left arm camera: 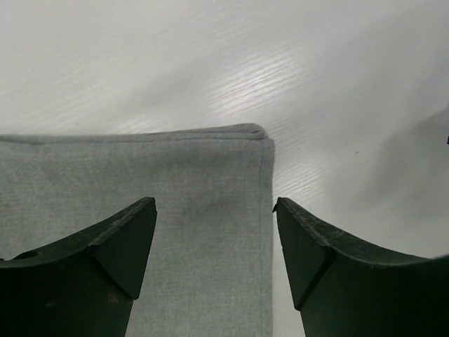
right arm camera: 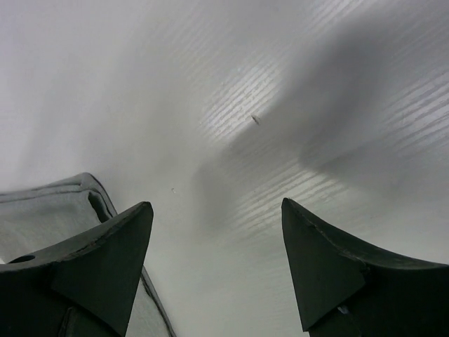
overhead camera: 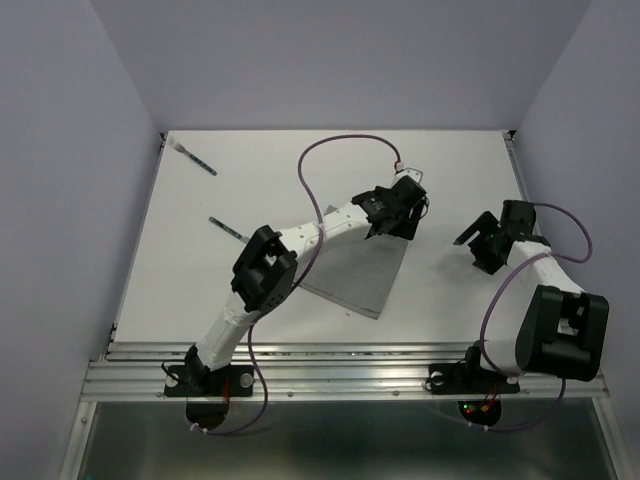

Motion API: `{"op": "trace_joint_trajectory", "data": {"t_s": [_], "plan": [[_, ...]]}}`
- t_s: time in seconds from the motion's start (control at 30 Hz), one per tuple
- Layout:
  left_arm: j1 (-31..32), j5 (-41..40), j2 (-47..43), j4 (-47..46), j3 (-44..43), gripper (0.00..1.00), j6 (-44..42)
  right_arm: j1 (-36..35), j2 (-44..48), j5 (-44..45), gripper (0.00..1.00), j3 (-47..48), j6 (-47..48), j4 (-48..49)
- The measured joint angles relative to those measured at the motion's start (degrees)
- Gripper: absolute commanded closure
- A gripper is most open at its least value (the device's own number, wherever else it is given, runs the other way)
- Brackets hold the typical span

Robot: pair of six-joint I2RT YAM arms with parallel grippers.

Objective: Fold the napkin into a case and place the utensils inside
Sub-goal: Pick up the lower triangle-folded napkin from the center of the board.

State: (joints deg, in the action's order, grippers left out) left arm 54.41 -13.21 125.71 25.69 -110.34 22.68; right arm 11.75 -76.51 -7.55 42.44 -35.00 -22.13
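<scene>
The grey napkin lies folded flat in the middle of the table, partly under my left arm. In the left wrist view its layered, hemmed corner lies just ahead of the fingers. My left gripper is open and empty over the napkin's far right corner, also in its own view. My right gripper is open and empty over bare table to the right of the napkin, also in its own view, where the napkin's edge shows at the left. Two teal-handled utensils lie at the far left: one near the back corner, one closer in.
The white table is enclosed by pale walls at the left, back and right. A metal rail runs along the near edge, where both arm bases are bolted. A purple cable loops above the left arm.
</scene>
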Motion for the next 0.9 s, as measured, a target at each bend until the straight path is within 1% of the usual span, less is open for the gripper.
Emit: {"op": "trace_joint_trajectory", "data": {"t_s": [0.03, 0.13, 0.37, 0.6, 0.9], "plan": [[0.72, -0.37, 2.05, 0.83, -3.02, 0.22, -0.42, 1.07, -0.20, -0.46, 0.20, 0.50, 0.15, 0.09], [2.21, -0.85, 5.79, 2.29, -8.31, 0.22, -1.31, 1.75, -0.24, -1.46, 0.20, 1.68, 0.33, 0.44], [3.50, -1.79, 12.44, 5.64, -16.35, 0.22, -2.86, 2.12, -0.11, -2.56, 0.20, 1.84, 0.52, 1.09], [3.63, -4.61, 16.79, 7.80, -18.40, 0.22, -3.37, 2.54, 0.02, -2.99, 0.19, 1.84, 0.74, 1.16], [3.67, -5.05, 19.54, 8.37, -19.37, 0.22, -3.32, 2.54, 0.42, -3.67, 0.19, 1.81, 0.74, 1.16]]}}
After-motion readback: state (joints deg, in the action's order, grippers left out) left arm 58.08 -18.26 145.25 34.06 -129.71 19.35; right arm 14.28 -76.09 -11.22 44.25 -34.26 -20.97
